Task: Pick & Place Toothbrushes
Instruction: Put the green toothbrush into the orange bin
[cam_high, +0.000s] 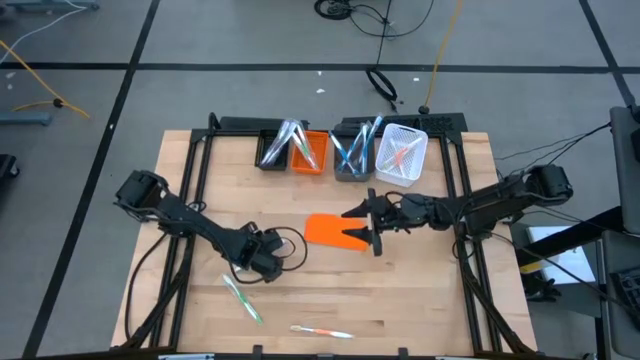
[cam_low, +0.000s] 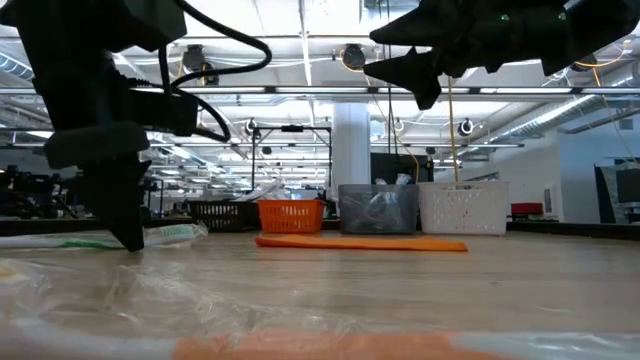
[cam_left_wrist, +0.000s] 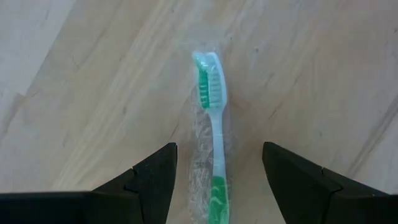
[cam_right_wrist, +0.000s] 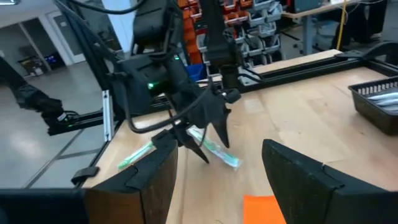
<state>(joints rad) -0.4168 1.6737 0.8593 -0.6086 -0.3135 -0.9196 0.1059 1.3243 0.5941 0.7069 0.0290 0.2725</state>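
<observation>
Toothbrushes lay in three places on the pale wooden surface (cam_high: 420, 300): a green-and-white one in a clear crinkled wrapper (cam_left_wrist: 212, 140) near the front left, another under the left hand, and a white one with orange-red accents (cam_high: 322, 331) close to the front edge. More slim brushes stood bundled in the row of bins at the back, in a black bin (cam_high: 281, 147), a small orange basket (cam_high: 312, 152), a grey bin (cam_high: 352, 155) and a white mesh basket (cam_high: 402, 153); their colours and number were hard to make out from above. In the left wrist view one green brush was cut off at the handle, so only its white bristled head, white neck and the start of a green grip showed. In the low view the near surface was blurred by clear wrapping close to the lens, and a wrapped brush showed only as a pale streak behind the left arm.

The left hand (cam_left_wrist: 219, 180) hung just above one green brush, its two dark fingers (cam_left_wrist: 155, 180) spread apart on either side of the handle, not touching it. The right hand (cam_high: 372, 228) was raised over the flat orange sheet (cam_high: 333, 232) at mid-surface, fingers apart and holding nothing.
</observation>
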